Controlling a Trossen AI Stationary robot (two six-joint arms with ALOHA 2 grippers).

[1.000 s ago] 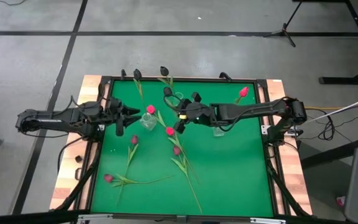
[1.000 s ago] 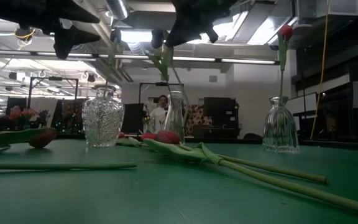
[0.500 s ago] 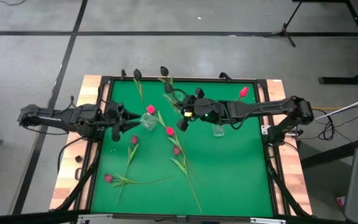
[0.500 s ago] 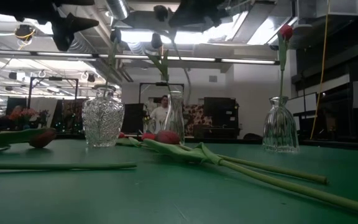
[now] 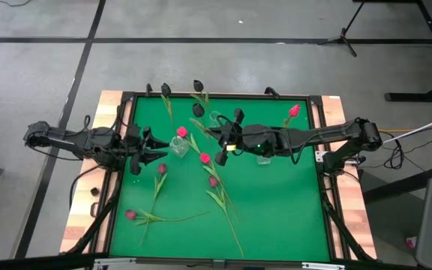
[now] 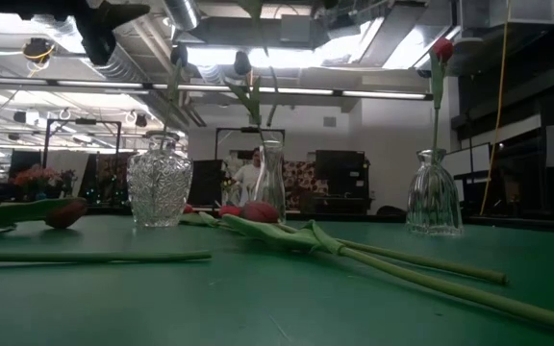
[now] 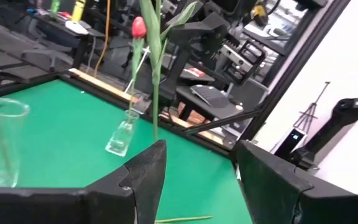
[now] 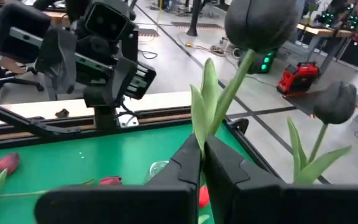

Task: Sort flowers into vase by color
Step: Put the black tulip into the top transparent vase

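Note:
My right gripper (image 5: 217,137) is high over the table's middle, shut on a near-black tulip whose head (image 5: 198,110) (image 8: 263,22) stands above the fingers. Two more near-black tulips (image 5: 166,88) (image 5: 198,85) stand in the cut-glass vase (image 6: 160,183) and the slim vase (image 6: 270,183). A pink-red tulip (image 5: 294,111) stands in the bell-shaped vase (image 6: 434,192). Several pink and magenta flowers (image 5: 205,157) (image 5: 162,169) lie on the green mat. My left gripper (image 5: 158,148) (image 7: 197,180) is open near the table's left edge, level, with nothing between its fingers. My right gripper pinches the near-black tulip's green stem (image 8: 205,127) between its two fingers, below the head, where a leaf branches off. The fingers come in about level from the table's right and lie across the stem. The tulip stands upright, its lower stem (image 7: 155,106) hanging free above the table.
Long green stems (image 5: 227,214) run across the mat's middle toward the near edge. A magenta flower (image 5: 130,214) lies at the near left. A raised dark frame (image 5: 223,95) rims the mat. The mat's near right part (image 5: 291,217) is bare.
My right gripper has risen, still shut on the near-black tulip, and has left the top of the low view, carrying the stem up with it. My left gripper has swung a little toward the table's near edge and stayed open.

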